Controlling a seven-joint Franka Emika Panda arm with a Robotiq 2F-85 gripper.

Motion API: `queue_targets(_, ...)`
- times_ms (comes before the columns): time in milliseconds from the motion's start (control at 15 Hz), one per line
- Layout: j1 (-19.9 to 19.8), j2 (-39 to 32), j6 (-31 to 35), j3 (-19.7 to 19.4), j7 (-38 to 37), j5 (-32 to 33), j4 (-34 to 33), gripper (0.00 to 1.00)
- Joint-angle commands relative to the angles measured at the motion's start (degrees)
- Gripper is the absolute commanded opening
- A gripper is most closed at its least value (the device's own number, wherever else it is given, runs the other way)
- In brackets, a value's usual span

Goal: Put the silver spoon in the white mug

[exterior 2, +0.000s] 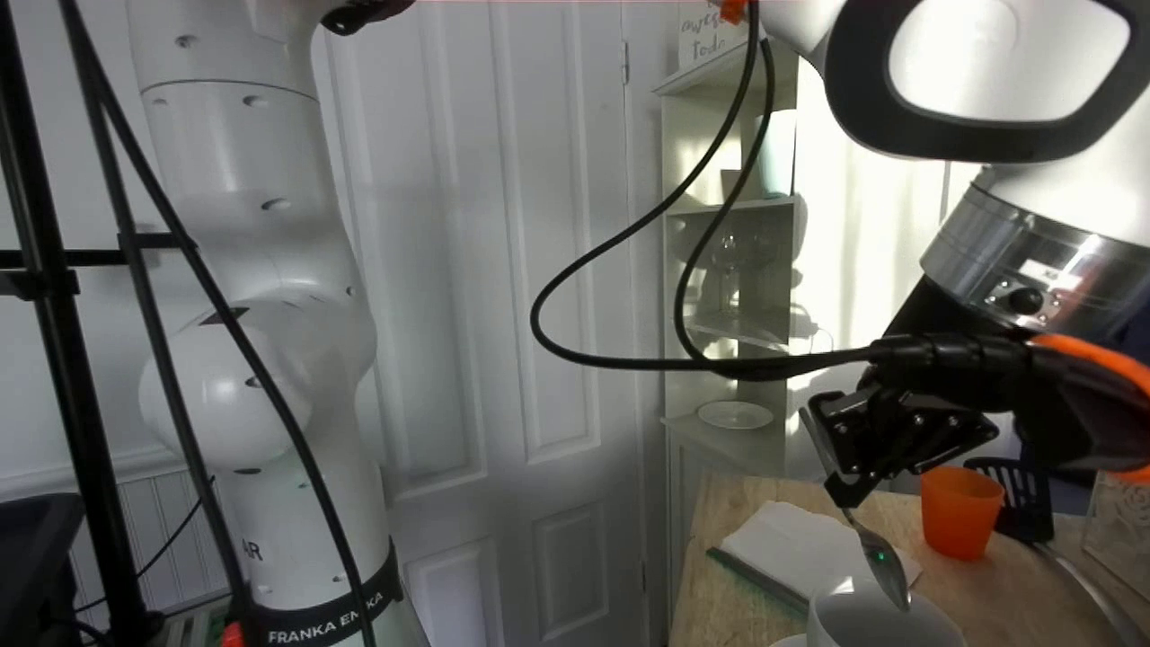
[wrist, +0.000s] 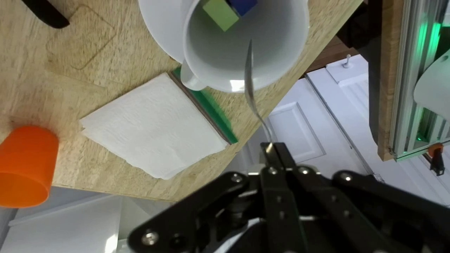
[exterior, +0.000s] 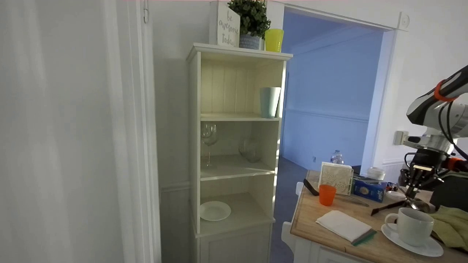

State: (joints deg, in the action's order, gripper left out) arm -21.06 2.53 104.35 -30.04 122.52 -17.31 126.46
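Hand (wrist: 276,149) tight on silver spoon (wrist: 249,77), tip over white mug (wrist: 218,59).

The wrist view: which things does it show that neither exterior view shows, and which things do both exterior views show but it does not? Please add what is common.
Only the wrist view shows a yellow-green piece and a dark blue piece inside the white mug; what they are, I cannot tell.

Only the exterior views show the pale blue tumbler, the stemmed glass and, below them, the round white plate.

All three views share the gripper, the silver spoon it holds, the orange cup and the folded napkin, besides the white mug.
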Motion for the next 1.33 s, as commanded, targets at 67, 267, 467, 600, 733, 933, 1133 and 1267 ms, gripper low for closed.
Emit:
queue_targets(67,-2.6,-7.63,-4.39,1.24,3.52,-2.68,-5.75,0.01)
queue_targets(267,-4.23,-10.34,-7.53,2.21,4.97,-1.94,-7.86,0.01)
queue_targets(467,-5.78,-12.75,-10.53,3.11,5.86,-1.16,-10.12,0.01)
queue_targets(600,-6.72,-14.42,-11.99,3.67,6.34,-0.82,-11.55,0.01)
queue_targets(733,-7.49,-16.25,-12.86,4.34,6.75,-0.71,-13.04,0.01)
queue_targets(933,-8.4,-18.73,-13.64,5.42,7.1,-0.38,-14.87,0.01)
queue_targets(1133,-9.25,-20.57,-13.84,6.45,7.16,-0.21,-16.29,0.01)
queue_targets(1267,-9.68,-21.62,-14.14,7.04,7.12,0.06,-17.27,0.01)
